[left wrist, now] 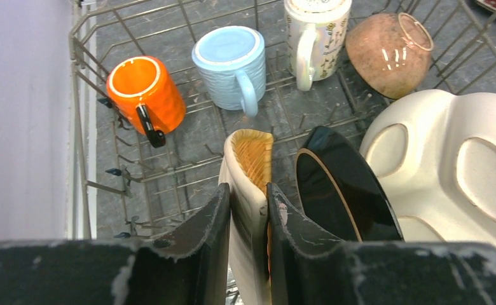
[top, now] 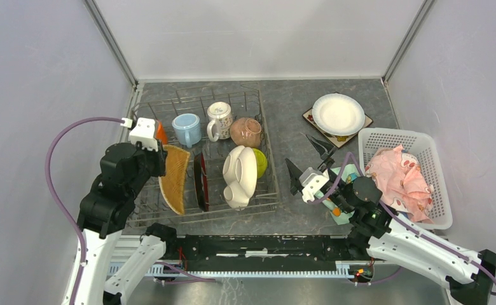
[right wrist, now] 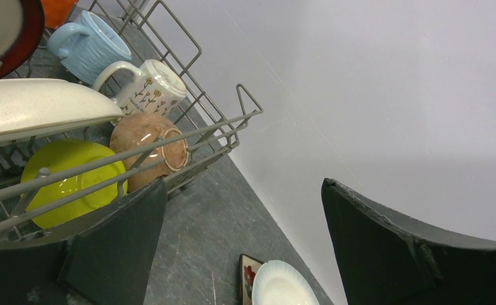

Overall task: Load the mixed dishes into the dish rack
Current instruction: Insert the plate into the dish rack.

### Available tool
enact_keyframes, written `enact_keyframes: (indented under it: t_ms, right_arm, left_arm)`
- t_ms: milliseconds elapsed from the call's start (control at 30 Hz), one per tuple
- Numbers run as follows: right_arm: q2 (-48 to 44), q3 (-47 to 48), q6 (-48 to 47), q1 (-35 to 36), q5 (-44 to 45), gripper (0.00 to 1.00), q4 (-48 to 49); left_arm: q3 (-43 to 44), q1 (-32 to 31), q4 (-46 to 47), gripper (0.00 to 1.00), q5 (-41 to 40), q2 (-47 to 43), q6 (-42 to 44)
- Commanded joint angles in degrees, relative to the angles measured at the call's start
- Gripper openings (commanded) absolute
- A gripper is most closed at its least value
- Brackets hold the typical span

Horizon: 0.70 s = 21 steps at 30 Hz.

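The grey wire dish rack (top: pixel 268 166) holds orange (left wrist: pixel 145 92), light-blue (left wrist: pixel 233 63) and white patterned (left wrist: pixel 314 32) mugs, a tan bowl (left wrist: pixel 385 54), a lime-green bowl (right wrist: pixel 67 181), the cream three-section plate (top: pixel 239 175) and a dark red-rimmed plate (left wrist: pixel 341 190). The woven tan plate (top: pixel 175 179) stands on edge in the rack. My left gripper (left wrist: pixel 248 190) straddles its rim, jaws slightly open, with a thin dark gap at the left finger. The white plate (top: pixel 338 113) lies on the table right of the rack. My right gripper (top: pixel 303 154) hovers wide open and empty beside the rack.
A white perforated basket (top: pixel 423 143) at the right holds a pink cloth (top: pixel 398 178). A teal patterned cloth (top: pixel 337 190) lies under the right arm. The white plate rests on a small flowered plate (top: pixel 310 116). Grey walls close in left, right and behind.
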Motion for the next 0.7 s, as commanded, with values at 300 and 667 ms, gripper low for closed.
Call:
enact_keyframes:
  t_ms: [300,667]
  right_arm:
    - [-1.16,-0.18,-0.15,-0.01,0.73,0.98,1.33]
    - [-1.62,-0.09,-0.11,-0.01,0.68,0.98,1.05]
  left_arm:
    - [-2.86,-0.17,4.15,0.35,11.82,-1.75,-9.15]
    - [-4.74,-0.17,4.92,0.44,17.86,-2.29,-13.3]
